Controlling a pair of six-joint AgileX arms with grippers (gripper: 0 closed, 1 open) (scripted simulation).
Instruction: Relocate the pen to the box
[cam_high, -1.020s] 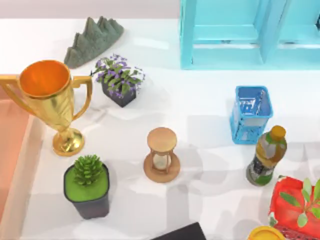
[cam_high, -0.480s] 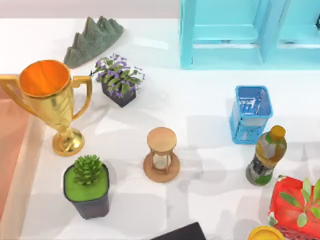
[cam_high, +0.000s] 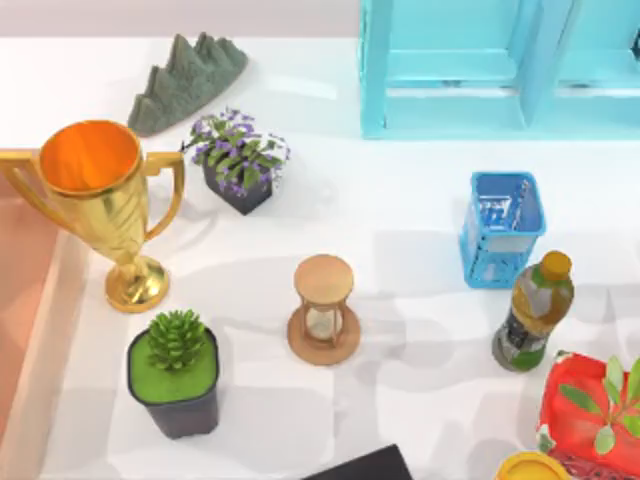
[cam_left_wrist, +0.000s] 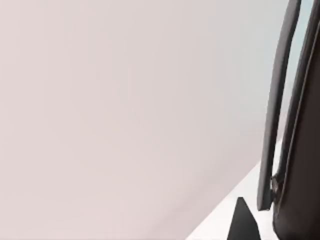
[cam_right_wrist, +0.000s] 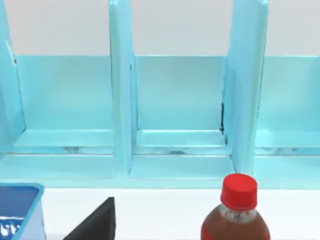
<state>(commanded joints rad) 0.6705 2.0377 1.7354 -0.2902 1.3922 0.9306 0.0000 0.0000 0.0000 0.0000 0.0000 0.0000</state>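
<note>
The job stood at its opening step, by my reading: the pen had not been lifted and nothing lay in the box, whose salmon-orange floor and pale rim ran down the table's left edge. The pen itself was hard to find. A slim pale streak standing inside the blue mesh basket, on the right half of the table, was the likeliest candidate, though I could not be sure of it. If that was the barrel, its long axis ran steeply, near upright and leaning a little against the basket wall, and which end carried the black cap could not be told. Dark parts of the left gripper stood before a blank wall in the left wrist view, and a black wedge of the right gripper sat between the basket and a red-capped bottle in the right wrist view. Whether either gripper was apart or together could not be told. Next, I judged, the right arm (the nearer one) needed to come down over the basket, pinch the pen near its top and draw it straight up, then get it past the hourglass and the gold trophy to the box, well apart on the other side.
</note>
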